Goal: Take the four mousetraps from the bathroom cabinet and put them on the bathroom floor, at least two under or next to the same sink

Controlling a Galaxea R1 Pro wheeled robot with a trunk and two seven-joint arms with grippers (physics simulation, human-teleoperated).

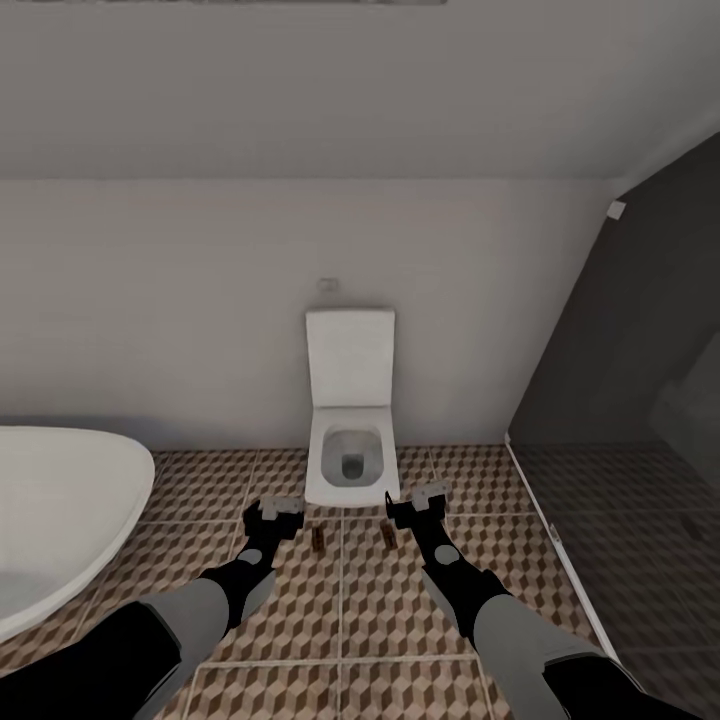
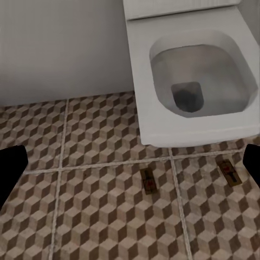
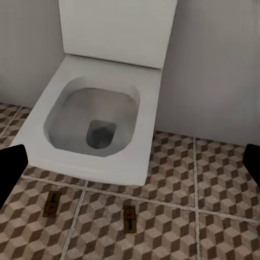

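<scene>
While both tools (image 1: 273, 507) (image 1: 418, 497) hang spread and empty, two unlabelled mousetraps (image 1: 319, 539) (image 1: 391, 535) lie before the toilet (image 1: 347, 455).

No legible text, labels or numbers anywhere.

Two mousetraps (image 1: 319, 539) (image 1: 390, 536) lie flat on the patterned bathroom floor (image 1: 380, 620) just before a white toilet (image 1: 349, 440) (lid up); a white bathtub (image 1: 60, 520) stands leftward.
</scene>
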